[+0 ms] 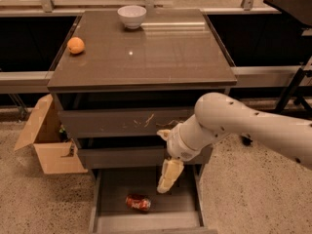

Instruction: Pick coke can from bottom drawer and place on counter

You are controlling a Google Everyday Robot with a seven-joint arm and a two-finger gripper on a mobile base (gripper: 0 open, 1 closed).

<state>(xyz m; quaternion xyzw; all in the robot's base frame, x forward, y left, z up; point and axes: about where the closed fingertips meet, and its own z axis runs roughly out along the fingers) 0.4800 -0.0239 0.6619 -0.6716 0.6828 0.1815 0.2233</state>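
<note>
1. The bottom drawer [119, 183] stands pulled out toward the near side, its flat grey floor showing
2. The coke can [138, 203] lies on its side on that floor, near the drawer's low front and left of centre
3. The gripper [165, 184] hangs over the drawer, pointing down, just right of the can and farther back; it is apart from the can and carries nothing I can see (it is fully open)
4. The white arm [234, 126] reaches in from the right, crossing in front of the two closed upper drawers, the top one of which is scratched [144, 121]
5. The counter [151, 57] bears an orange [75, 45] by its left edge and a white bowl [131, 16] at its far edge, well apart
6. An open cardboard box [46, 143] sits on the speckled ground left of the cabinet
</note>
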